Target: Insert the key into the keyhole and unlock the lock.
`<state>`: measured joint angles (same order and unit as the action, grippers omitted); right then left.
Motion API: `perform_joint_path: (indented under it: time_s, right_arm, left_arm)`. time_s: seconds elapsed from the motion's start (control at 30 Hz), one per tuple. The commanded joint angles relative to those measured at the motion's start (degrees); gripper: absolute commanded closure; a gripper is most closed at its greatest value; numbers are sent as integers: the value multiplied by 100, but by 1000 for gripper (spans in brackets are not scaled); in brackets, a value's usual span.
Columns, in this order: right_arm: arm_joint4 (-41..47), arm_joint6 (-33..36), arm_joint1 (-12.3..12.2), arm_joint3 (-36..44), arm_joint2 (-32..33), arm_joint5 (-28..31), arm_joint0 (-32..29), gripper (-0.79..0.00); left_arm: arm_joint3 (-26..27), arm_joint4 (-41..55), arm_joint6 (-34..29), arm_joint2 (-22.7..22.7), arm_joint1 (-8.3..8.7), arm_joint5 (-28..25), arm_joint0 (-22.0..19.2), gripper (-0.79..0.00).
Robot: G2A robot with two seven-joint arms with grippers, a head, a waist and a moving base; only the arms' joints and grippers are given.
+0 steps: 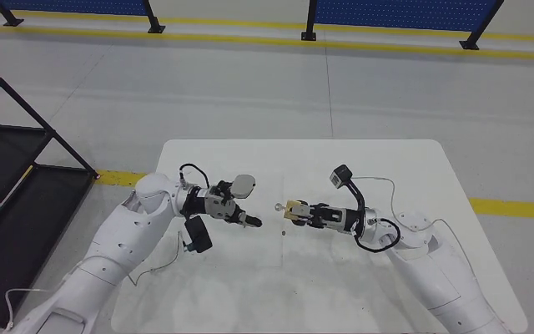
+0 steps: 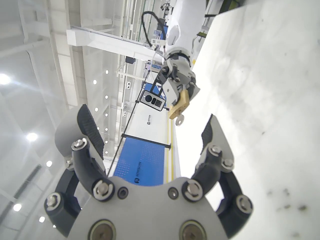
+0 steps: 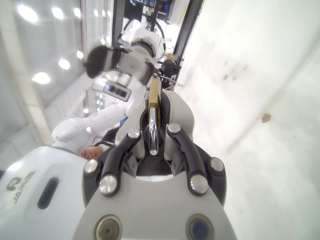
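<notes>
A brass padlock (image 1: pixel 292 210) is held over the middle of the white table (image 1: pixel 400 167), with my right gripper (image 1: pixel 304 214) shut on it. In the right wrist view its chrome shackle (image 3: pixel 153 128) lies between the fingers and the brass body (image 3: pixel 153 93) points away. A small silver key (image 2: pixel 179 120) sticks out of the padlock (image 2: pixel 180 103) at its keyhole end, facing my left gripper (image 2: pixel 150 132). That gripper is open and holds nothing. In the top view the left gripper (image 1: pixel 248 203) sits a short gap away from the key (image 1: pixel 279 206).
A black frame rack (image 1: pixel 33 167) stands off the table's left side. Blue barrier panels (image 1: pixel 400 12) line the far floor behind a yellow stripe. Bare tabletop lies around both arms, with a few small dark specks (image 2: pixel 287 201) on it.
</notes>
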<state>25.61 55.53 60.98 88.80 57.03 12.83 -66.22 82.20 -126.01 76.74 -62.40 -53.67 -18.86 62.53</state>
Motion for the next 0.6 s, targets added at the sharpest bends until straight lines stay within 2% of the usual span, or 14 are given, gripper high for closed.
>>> perform_joint_path:
  time_s: [0.0,0.13,0.3,0.33,0.43,0.57]
  right_arm:
    - [0,0,0,0,0,0,0,0]
    - [0,0,0,0,0,0,0,0]
    - [0,0,0,0,0,0,0,0]
    - [0,0,0,0,0,0,0,0]
    - [0,0,0,0,0,0,0,0]
    - [0,0,0,0,0,0,0,0]
  left_arm:
    - [63,334,-340,-19,32,-1208,-38,-785]
    - [296,1239,-1376,40,115,-2245,-47,-785]
    - [465,2979,-2918,228,271,-3786,-93,-785]
    - [395,3273,-3088,239,303,-3914,-100,-785]
    - [237,3857,-3240,442,408,-3914,-147,-785]
    - [130,4898,-3773,843,561,-3914,-253,-785]
